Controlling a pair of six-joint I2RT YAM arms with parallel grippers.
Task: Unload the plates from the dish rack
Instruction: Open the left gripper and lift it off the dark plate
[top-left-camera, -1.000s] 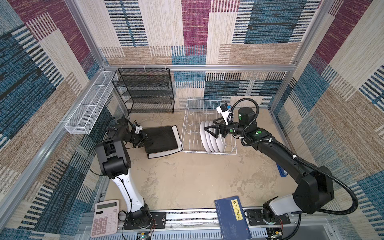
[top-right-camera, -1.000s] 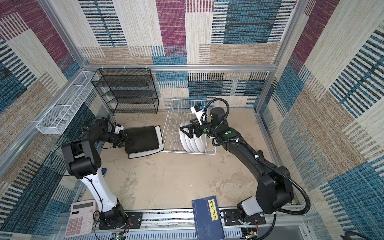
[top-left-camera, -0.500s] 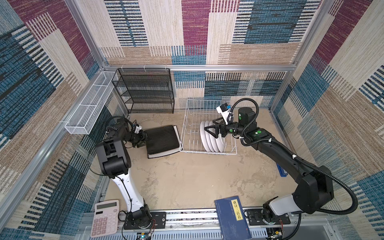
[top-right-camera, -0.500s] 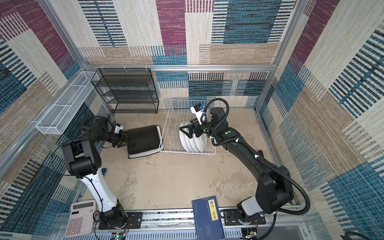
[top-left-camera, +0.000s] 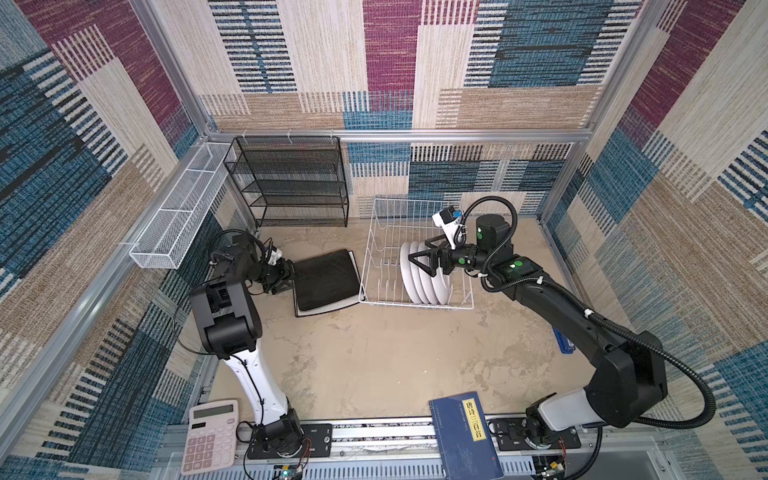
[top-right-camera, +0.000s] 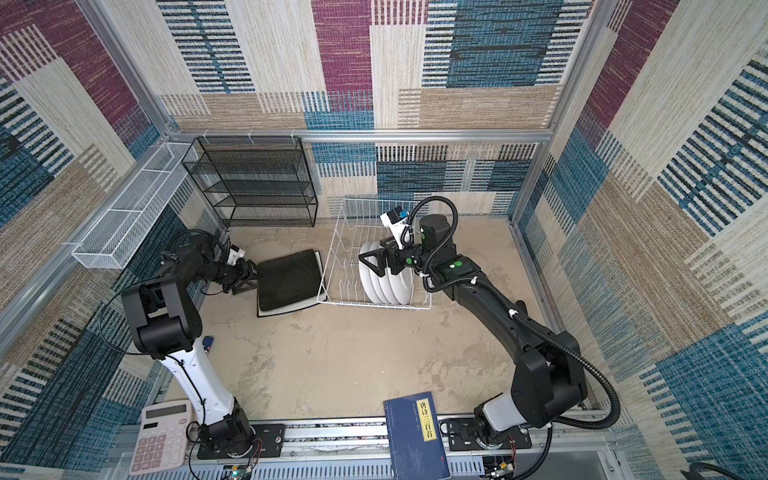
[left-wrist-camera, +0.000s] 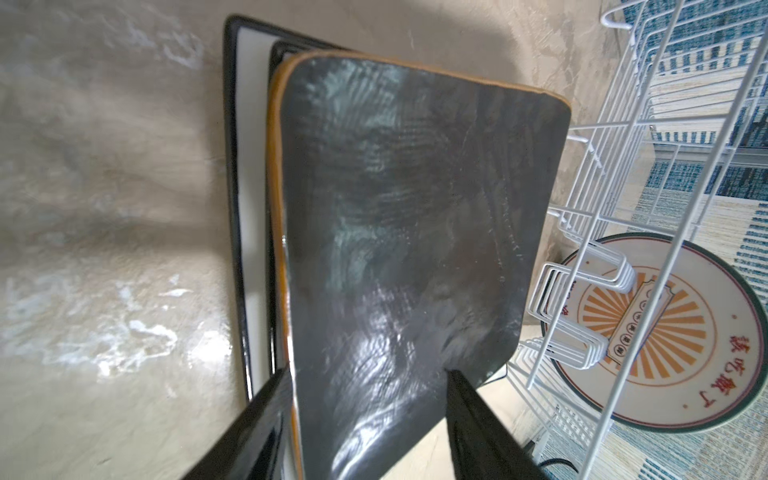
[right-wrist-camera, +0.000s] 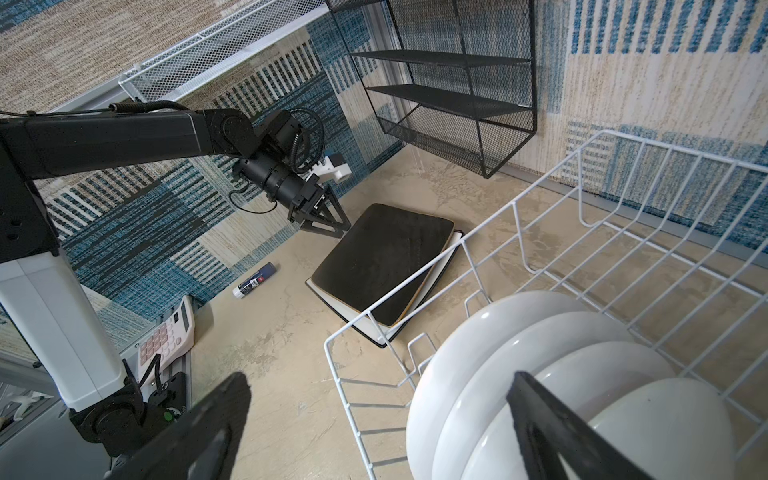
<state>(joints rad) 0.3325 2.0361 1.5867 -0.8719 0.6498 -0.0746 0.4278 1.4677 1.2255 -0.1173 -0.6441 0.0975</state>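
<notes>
Black plate (top-left-camera: 326, 280) stacked flat beside dish rack (top-left-camera: 374, 232), saving surface (top-left-camera: 374, 353); my left hand (top-left-camera: 291, 279) released, right hand (top-left-camera: 422, 262) spread over racked plates (top-left-camera: 428, 286), unclenched.

black arms (top-left-camera: 552, 303), white links (top-left-camera: 253, 382), triangular right hand (top-left-camera: 419, 254)

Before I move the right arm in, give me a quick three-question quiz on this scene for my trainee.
1. Multiple choice: how many round white plates stand in the dish rack? A two, B four, C six.
2. True or false: the black square plate stands in the rack.
3. Short answer: on the right arm, are the jaws open or shut?
Key: 1 B. 2 False: it lies on top of the white square plates beside the rack. 3 Open, above the round plates.
</notes>
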